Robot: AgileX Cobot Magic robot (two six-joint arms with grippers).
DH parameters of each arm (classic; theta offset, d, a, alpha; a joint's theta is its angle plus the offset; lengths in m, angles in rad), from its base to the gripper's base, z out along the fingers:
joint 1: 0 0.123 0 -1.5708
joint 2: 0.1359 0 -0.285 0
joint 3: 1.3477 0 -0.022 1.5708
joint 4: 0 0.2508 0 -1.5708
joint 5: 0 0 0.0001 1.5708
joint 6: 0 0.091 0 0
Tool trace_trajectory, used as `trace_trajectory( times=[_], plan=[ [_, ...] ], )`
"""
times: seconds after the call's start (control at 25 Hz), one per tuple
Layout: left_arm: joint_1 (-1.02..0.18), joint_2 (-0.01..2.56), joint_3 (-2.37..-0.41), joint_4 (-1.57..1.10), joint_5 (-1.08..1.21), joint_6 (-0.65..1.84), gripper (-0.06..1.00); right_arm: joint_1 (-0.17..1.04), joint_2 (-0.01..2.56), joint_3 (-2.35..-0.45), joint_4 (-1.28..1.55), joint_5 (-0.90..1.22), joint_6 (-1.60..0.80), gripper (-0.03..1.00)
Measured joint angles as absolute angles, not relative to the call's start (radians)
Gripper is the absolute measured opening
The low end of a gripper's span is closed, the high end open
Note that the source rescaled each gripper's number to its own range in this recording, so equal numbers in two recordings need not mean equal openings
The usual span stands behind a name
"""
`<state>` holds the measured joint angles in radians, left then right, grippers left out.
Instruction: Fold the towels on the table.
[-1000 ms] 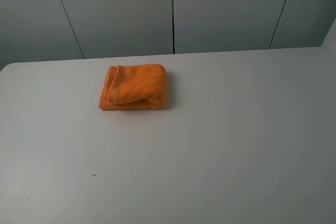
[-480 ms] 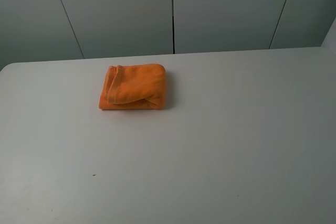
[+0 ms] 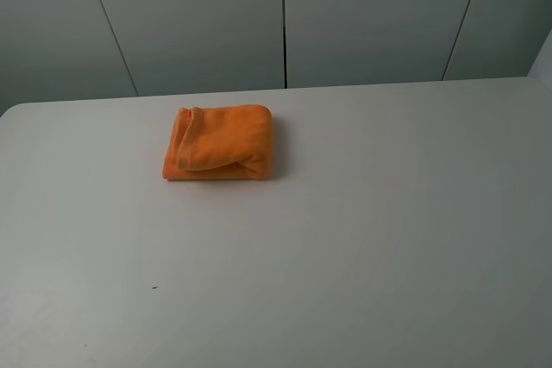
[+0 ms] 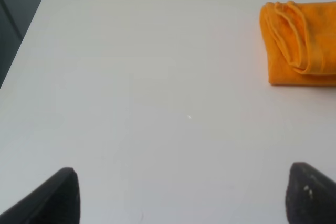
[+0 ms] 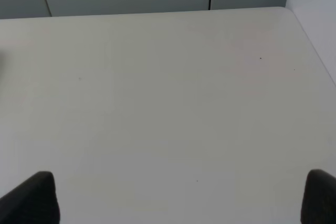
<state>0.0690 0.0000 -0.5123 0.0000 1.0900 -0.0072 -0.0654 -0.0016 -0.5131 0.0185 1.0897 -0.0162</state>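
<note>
Nearest to where I stand, the two grippers hang high over the table [image 3: 362,239], both pulled back toward the near edge and out of the high camera's sight altogether. The left gripper [image 4: 181,198] has its fingertips [image 4: 60,195] spread wide with nothing between them but bare tabletop. The right gripper [image 5: 181,198] is the same: tips far apart, holding nothing, over a stretch of white surface on the right side. To my eye both arms are parked clear of the work, as arms sit when a job is done or not yet begun.

Farther out, left of centre and toward the far edge, lies the towel [image 3: 218,143]. It is a bright orange terry cloth, already doubled into a compact, roughly rectangular bundle with its stacked hems showing along the left side and a loose flap curling across the near-right corner. I can't make out any label. I judge the folding finished or nearly so; the flap is a bit untidy.

The table is plain white, smooth, with a rounded far-left corner and a few tiny dark specks. Beyond it stands a wall of grey panels [image 3: 198,15] split by dark vertical seams.
</note>
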Motion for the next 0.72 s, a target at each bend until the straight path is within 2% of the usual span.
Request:
trace_trajectory(
  times=[0.72],
  plan=[
    [0.069, 0.0, -0.512, 0.0, 1.09, -0.007, 1.0, -0.069, -0.002, -0.513, 0.018, 1.09, -0.01, 1.0]
  ],
)
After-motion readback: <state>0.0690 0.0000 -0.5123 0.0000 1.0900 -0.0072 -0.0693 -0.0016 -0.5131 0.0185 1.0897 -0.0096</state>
